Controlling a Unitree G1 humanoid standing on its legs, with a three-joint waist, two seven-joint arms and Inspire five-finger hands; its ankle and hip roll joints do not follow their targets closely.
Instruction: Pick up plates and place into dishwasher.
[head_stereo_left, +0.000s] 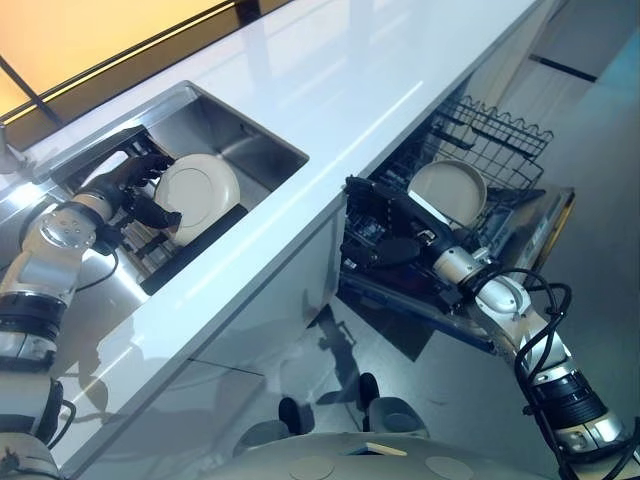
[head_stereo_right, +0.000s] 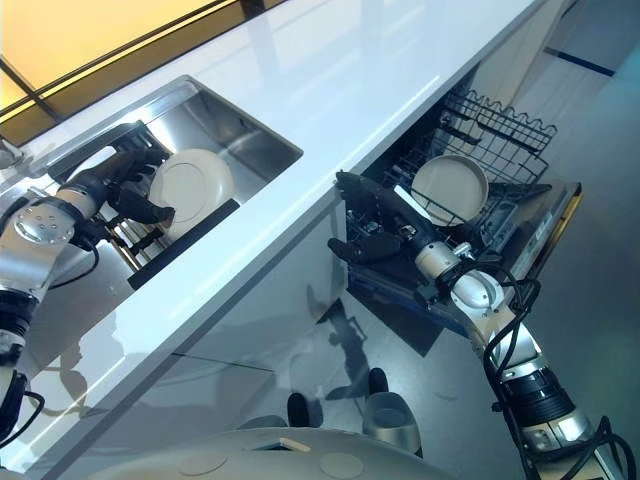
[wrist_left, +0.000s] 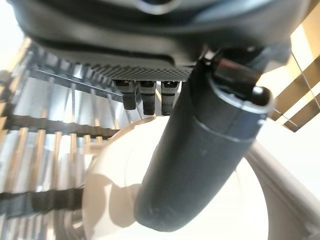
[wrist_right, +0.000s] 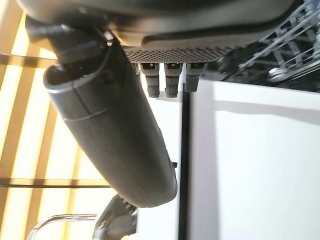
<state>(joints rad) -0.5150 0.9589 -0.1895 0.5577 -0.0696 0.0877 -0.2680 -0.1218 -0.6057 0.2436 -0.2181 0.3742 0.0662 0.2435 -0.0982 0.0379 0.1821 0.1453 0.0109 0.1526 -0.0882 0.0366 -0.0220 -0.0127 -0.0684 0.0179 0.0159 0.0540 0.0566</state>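
A cream plate (head_stereo_left: 202, 188) stands on edge in the drying rack inside the steel sink (head_stereo_left: 255, 140). My left hand (head_stereo_left: 135, 192) is open at its near rim. In the left wrist view the thumb (wrist_left: 200, 165) lies across the plate's face (wrist_left: 112, 200) and the fingers (wrist_left: 150, 97) reach behind the rim. A second cream plate (head_stereo_left: 450, 190) lies tilted, face up, in the pulled-out dishwasher rack (head_stereo_left: 505, 135). My right hand (head_stereo_left: 390, 228) hovers open at the near end of that rack, beside the counter's front edge, holding nothing.
A white counter (head_stereo_left: 350, 70) runs between the sink and the dishwasher. A black-edged rack (head_stereo_left: 190, 252) fills the sink's left half. The dishwasher door (head_stereo_left: 545, 225) hangs open over the floor. A tap (head_stereo_left: 8, 160) stands at the far left.
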